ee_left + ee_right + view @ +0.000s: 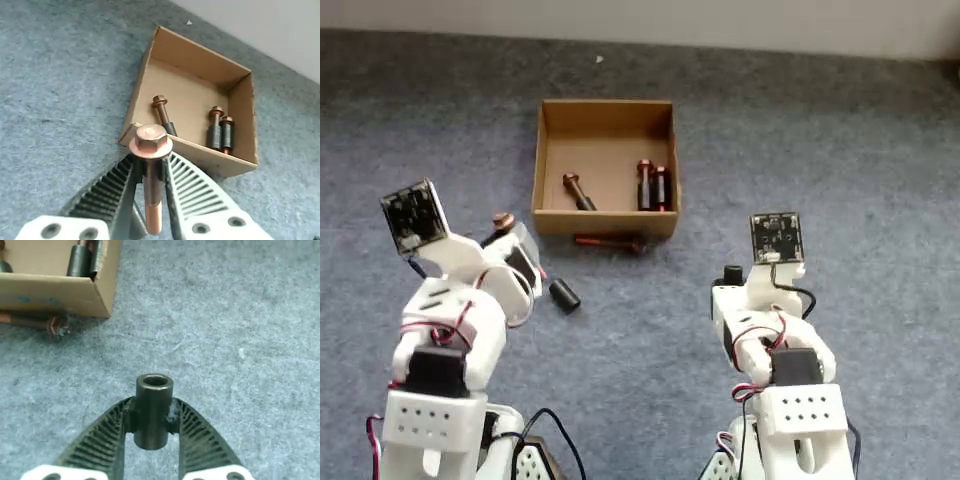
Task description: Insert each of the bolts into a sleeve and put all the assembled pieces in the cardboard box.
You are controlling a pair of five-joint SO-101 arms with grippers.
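My left gripper is shut on a copper bolt held upright, hex head up; from above the bolt's head shows left of the cardboard box. My right gripper is shut on a black sleeve, bore facing up, seen from above as a dark sleeve right of the box. Inside the box lie three bolts in sleeves. A loose bolt lies on the carpet against the box's front wall. A loose black sleeve lies by the left arm.
Grey carpet covers the whole floor. A pale wall runs along the far edge. Open carpet lies between the two arms and to the right of the box.
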